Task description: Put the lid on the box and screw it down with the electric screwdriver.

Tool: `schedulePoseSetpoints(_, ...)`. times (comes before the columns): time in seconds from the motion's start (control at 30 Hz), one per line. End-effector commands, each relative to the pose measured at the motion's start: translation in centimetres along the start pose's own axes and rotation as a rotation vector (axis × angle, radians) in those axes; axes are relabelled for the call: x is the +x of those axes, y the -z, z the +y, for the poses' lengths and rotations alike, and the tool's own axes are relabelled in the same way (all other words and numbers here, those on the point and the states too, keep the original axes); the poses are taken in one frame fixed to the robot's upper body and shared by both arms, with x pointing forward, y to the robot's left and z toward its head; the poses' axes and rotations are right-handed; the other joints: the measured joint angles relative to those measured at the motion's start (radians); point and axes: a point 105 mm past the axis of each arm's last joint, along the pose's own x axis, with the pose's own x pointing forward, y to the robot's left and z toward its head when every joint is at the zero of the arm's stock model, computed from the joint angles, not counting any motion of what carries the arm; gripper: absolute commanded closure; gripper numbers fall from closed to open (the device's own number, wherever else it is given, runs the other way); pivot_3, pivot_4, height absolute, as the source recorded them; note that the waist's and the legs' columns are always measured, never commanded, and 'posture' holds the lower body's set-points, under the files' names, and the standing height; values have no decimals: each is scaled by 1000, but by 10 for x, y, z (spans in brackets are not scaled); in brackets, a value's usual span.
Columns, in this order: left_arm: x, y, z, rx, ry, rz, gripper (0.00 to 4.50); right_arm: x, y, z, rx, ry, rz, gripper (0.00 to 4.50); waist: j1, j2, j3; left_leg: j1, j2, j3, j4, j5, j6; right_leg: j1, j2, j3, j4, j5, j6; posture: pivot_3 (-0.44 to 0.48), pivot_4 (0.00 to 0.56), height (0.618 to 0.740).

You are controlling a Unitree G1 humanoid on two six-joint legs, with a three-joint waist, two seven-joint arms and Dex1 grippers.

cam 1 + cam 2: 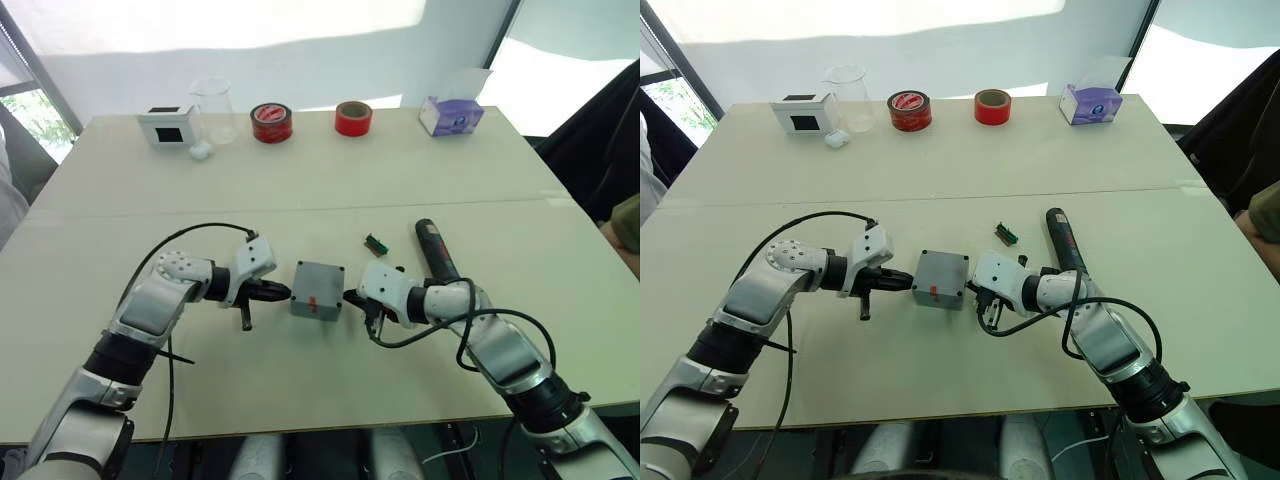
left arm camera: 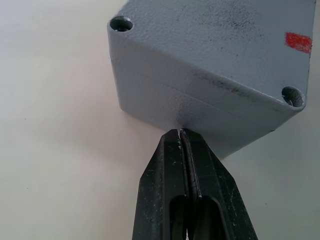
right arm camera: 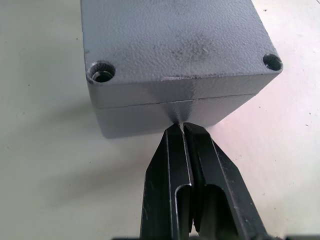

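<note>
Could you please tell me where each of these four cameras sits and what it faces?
Left eye: on the head, looking down over the table; both arms show, beside the box.
Right eye: same head, same scene; screwdriver by the right arm.
Left wrist: along the shut left hand at the box's side.
Right wrist: along the shut right hand at the opposite side.
All four share the box, with its lid on.

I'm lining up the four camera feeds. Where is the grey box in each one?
Left eye view: the box sits at table centre, between the left hand and right hand.
Right eye view: centre again, between the hands.
Left wrist view: upper part, a corner toward the fingertips.
Right wrist view: upper part, a side toward the fingertips.
Shared landmark: its corner screw holes.
</note>
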Motion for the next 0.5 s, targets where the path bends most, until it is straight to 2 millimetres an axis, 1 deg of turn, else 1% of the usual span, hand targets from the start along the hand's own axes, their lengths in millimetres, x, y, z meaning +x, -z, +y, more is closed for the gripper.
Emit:
schedulePoseSetpoints(0.03,-3,-16,-7,41,15,-53,4500,1,-19,3,-46,-18,-75,4458,0,0,0,0,0,0,0,0,0,0,0,0,0,0,0,0,150,740)
schedulePoseSetpoints(0.23,-4,-13,-8,32,14,-44,4500,0,-19,2,-54,-19,-74,4458,0,0,0,0,0,0,0,0,0,0,0,0,0,0,0,0,150,740)
schedulePoseSetpoints(0.43,-7,-11,-1,28,-16,-45,4500,-2,-20,1,-57,-21,-74,4458,0,0,0,0,0,0,0,0,0,0,0,0,0,0,0,0,150,740)
schedulePoseSetpoints(0.5,-14,-14,6,6,-50,-62,4500,-6,-20,-2,-49,-8,-74,4458,0,0,0,0,0,0,0,0,0,0,0,0,0,0,0,0,150,740)
